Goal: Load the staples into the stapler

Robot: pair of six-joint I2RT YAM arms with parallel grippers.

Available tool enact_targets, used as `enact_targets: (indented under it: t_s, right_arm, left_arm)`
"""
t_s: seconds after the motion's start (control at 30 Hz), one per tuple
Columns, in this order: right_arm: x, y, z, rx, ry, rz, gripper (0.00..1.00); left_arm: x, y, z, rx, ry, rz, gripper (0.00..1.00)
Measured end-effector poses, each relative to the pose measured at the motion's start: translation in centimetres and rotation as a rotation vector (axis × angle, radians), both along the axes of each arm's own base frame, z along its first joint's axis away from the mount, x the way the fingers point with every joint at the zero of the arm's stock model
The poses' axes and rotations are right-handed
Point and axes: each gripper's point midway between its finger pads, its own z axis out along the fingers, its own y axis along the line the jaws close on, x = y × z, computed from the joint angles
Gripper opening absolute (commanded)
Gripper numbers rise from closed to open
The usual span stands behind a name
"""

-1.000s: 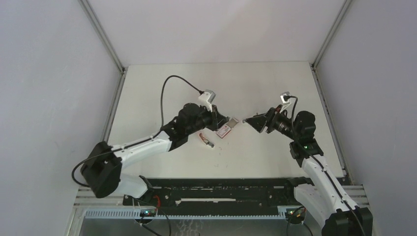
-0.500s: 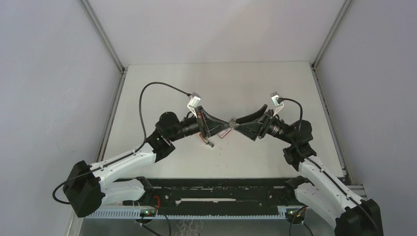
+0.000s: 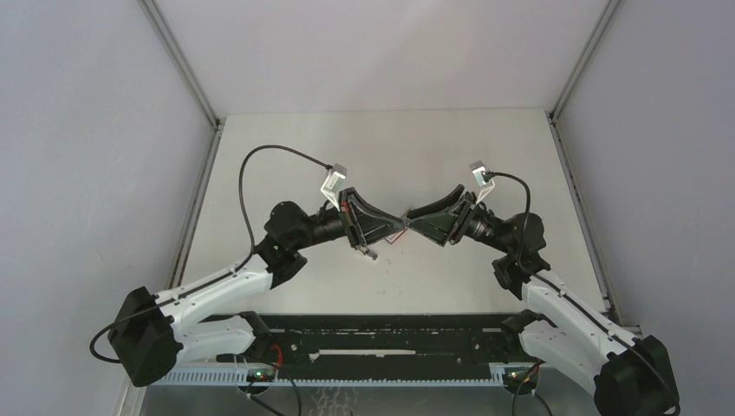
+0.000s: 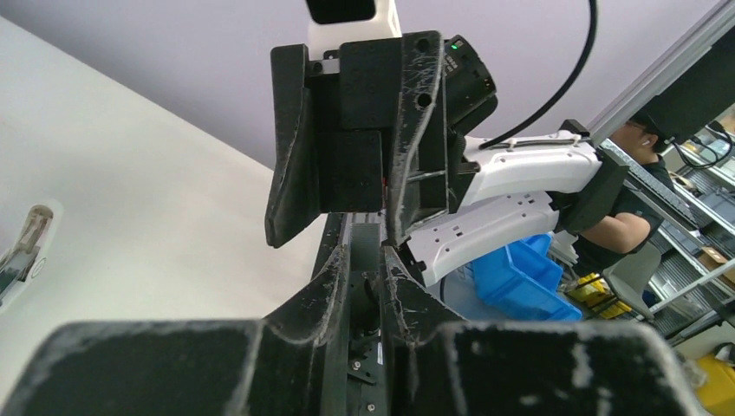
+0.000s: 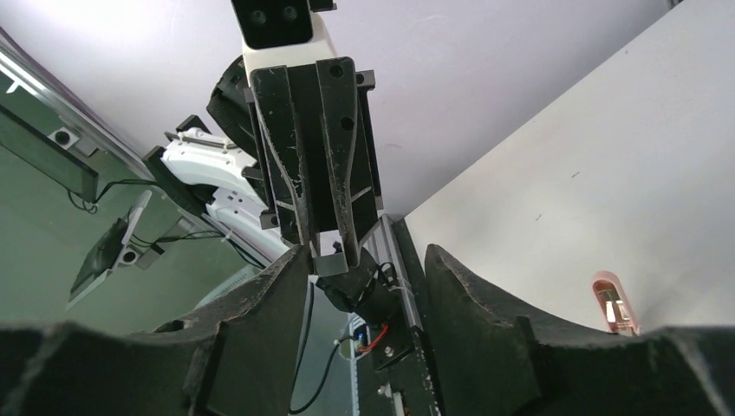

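My left hand (image 4: 366, 253), reaching in from eight o'clock, is clamped on the staples (image 3: 404, 220), holding them above the middle of the worktop (image 3: 286, 147) with one end poking toward three o'clock. My right hand (image 5: 364, 260) stands open astride that end, I reckon to take the staples over.

Boxed in by plain grey walls (image 3: 373, 52) left, right and far, meeting at slim metal corner posts (image 3: 180, 65). Lit softly and evenly. Rests on a white table (image 3: 390, 139) with a black rail (image 3: 390, 329) along the near edge. Opens, on the near side, onto blue bins (image 4: 520, 277), shelving (image 4: 689, 286) and, seemingly, a seated person (image 4: 628, 199).
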Motion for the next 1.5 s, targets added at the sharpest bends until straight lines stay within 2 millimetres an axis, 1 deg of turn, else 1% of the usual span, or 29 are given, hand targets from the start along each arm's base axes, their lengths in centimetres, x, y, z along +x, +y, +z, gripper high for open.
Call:
enact_targets:
  t_s: [0.2, 0.4, 0.9, 1.1, 1.17, 1.27, 1.3, 1.33, 1.4, 1.5]
  right_arm:
    - [-0.5, 0.2, 0.8, 0.027, -0.024, 0.022, 0.39]
    - [-0.9, 0.3, 1.4, 0.044, -0.042, 0.034, 0.36]
    - [-1.5, 0.6, 2.0, 0.066, -0.061, 0.06, 0.24]
    - [-1.6, 0.6, 2.1, 0.072, -0.057, 0.065, 0.14]
    - [-1.6, 0.6, 2.1, 0.073, -0.058, 0.066, 0.12]
    - [-1.6, 0.6, 2.2, 0.074, -0.06, 0.067, 0.11]
    - [-1.7, 0.7, 2.2, 0.074, -0.061, 0.068, 0.1]
    - [-1.7, 0.7, 2.2, 0.074, -0.062, 0.069, 0.1]
    - [-1.7, 0.6, 2.1, 0.069, -0.065, 0.066, 0.09]
    - [-1.3, 0.1, 1.6, 0.038, -0.077, 0.032, 0.09]
  left_arm:
    - [-0.4, 0.1, 0.6, -0.018, -0.014, -0.014, 0.19]
    - [-0.5, 0.1, 0.7, -0.022, -0.019, -0.02, 0.19]
    - [-0.8, 0.0, 0.8, -0.025, -0.022, -0.027, 0.19]
    - [-0.8, 0.0, 0.8, -0.025, -0.022, -0.029, 0.19]
    - [-0.8, 0.0, 0.9, -0.027, -0.025, -0.03, 0.25]
    - [-0.9, 0.0, 1.0, -0.03, -0.027, -0.03, 0.5]
    - [-0.8, 0.0, 1.0, -0.031, -0.026, -0.028, 0.58]
    - [-0.8, 0.0, 1.0, -0.032, -0.025, -0.028, 0.63]
    - [-0.7, 0.0, 0.9, -0.032, -0.021, -0.022, 0.69]
    - [-0.2, 0.1, -0.2, -0.009, -0.015, 0.005, 0.72]
